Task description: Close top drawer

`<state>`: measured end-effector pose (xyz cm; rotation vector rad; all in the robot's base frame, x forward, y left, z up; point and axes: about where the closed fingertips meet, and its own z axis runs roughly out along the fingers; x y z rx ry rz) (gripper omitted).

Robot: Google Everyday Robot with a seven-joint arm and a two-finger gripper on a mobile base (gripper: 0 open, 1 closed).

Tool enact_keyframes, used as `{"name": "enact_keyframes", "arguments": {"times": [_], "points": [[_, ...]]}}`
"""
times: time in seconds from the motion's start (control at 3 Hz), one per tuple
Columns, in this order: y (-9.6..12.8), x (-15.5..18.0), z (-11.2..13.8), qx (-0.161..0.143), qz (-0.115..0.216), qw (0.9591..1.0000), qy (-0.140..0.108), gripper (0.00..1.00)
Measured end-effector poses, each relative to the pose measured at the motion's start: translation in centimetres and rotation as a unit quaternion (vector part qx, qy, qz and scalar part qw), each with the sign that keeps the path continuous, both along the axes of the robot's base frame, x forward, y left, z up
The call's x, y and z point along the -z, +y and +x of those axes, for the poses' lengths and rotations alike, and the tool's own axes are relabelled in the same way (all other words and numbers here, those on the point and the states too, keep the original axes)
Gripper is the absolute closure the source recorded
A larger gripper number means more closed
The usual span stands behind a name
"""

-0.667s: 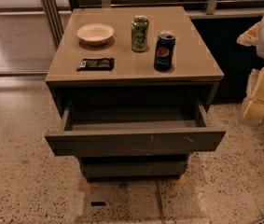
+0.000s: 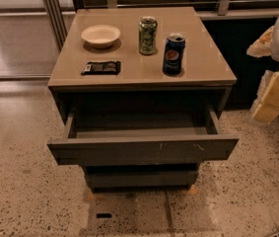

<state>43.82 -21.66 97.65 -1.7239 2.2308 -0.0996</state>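
Observation:
The top drawer of a grey-brown cabinet is pulled out wide. Its flat handleless front panel faces me and has small pale scratches right of centre. The drawer looks empty inside. My gripper, with white and pale yellow parts, hangs at the right edge of the camera view. It is beside the cabinet's right side, apart from the drawer and above the floor. It holds nothing that I can see.
On the cabinet top are a white bowl, a green can, a blue Pepsi can and a dark snack packet. A lower drawer front is below. Speckled floor lies in front, and a railing is behind.

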Motion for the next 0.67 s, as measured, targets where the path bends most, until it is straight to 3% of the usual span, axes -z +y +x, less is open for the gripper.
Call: {"name": "enact_keyframes", "arguments": {"times": [0.33,0.67], "points": [[0.0,2.0,0.2,0.007,0.016,0.9999,-0.002,0.42],[1.0,7.2,0.3,0.017,0.061,0.998,0.002,0.65]]}}
